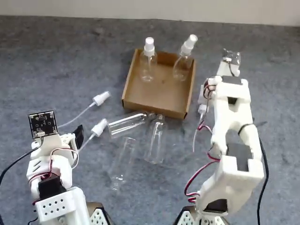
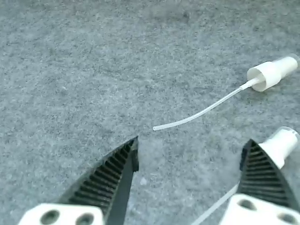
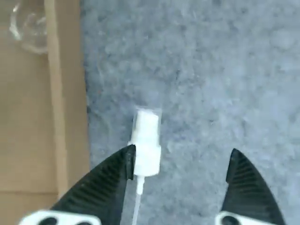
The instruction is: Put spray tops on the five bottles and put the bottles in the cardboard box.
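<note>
Two clear bottles with white spray tops (image 1: 148, 61) (image 1: 183, 58) stand in the cardboard box (image 1: 154, 106). Three uncapped bottles (image 1: 126, 123) (image 1: 156, 138) (image 1: 122, 161) lie on the grey mat in front of it. My left gripper (image 2: 190, 164) is open low over the mat. One loose spray top (image 2: 269, 75) with its curved tube lies ahead of it, and a second spray top (image 2: 281, 143) lies beside one finger. My right gripper (image 3: 182, 152) is open just outside the box's side wall (image 3: 65, 93), with a third spray top (image 3: 146, 143) lying against one finger.
The grey felt mat (image 1: 56, 61) covers the whole table. The box sits at the back centre, between the arms' reach. The right arm (image 1: 232, 136) stretches along the box's right side, and the left arm (image 1: 49, 159) stays near the front left corner.
</note>
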`<state>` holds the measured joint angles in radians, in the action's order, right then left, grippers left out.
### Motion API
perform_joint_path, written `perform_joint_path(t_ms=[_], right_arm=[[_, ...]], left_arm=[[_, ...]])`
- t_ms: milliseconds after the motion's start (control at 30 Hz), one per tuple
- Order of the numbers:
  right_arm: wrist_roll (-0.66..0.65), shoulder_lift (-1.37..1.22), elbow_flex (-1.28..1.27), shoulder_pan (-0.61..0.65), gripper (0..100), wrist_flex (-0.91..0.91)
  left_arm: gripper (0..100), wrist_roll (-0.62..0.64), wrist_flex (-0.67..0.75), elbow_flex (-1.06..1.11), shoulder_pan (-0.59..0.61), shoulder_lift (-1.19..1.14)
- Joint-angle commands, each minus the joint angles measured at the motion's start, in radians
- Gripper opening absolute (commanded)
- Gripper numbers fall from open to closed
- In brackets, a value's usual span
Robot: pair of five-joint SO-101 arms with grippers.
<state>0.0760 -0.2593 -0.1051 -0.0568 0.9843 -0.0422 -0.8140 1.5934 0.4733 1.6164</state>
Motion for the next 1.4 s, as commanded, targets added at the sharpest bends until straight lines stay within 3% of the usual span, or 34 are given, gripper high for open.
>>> perform_joint_path(t_ms=[0,167,367,500,667,767,867,1133,1367], right_arm=[[0.011,-0.031,0.074,0.022,26.2,-0.018],[0.003,-0.104,0.076,0.01,22.4,-0.018],[0.0,-0.088,0.093,-0.073,0.0,0.071],[-0.021,0.022,0.166,-0.056,0.3,0.236],[-0.026,0.243,0.262,0.139,0.3,0.423],[-0.025,0.354,0.302,0.34,0.3,0.49],[0.077,0.375,0.352,0.539,0.3,0.473],[0.299,0.045,0.591,0.816,0.3,0.294],[0.318,-0.283,0.858,0.895,0.9,0.246]], left_arm=[[28,-0.006,0.025,-0.002,-0.016,0.005],[28,-0.006,0.025,-0.002,-0.016,0.005],[28,-0.006,0.025,-0.002,-0.016,0.005],[28,-0.006,0.025,-0.002,-0.016,0.005],[28,-0.006,0.025,-0.002,-0.016,0.005],[28,-0.006,0.025,-0.002,-0.016,0.005],[28,-0.006,0.025,-0.002,-0.016,0.005],[28,-0.006,0.025,-0.002,-0.016,0.005],[28,-0.006,0.025,-0.002,-0.016,0.005]])
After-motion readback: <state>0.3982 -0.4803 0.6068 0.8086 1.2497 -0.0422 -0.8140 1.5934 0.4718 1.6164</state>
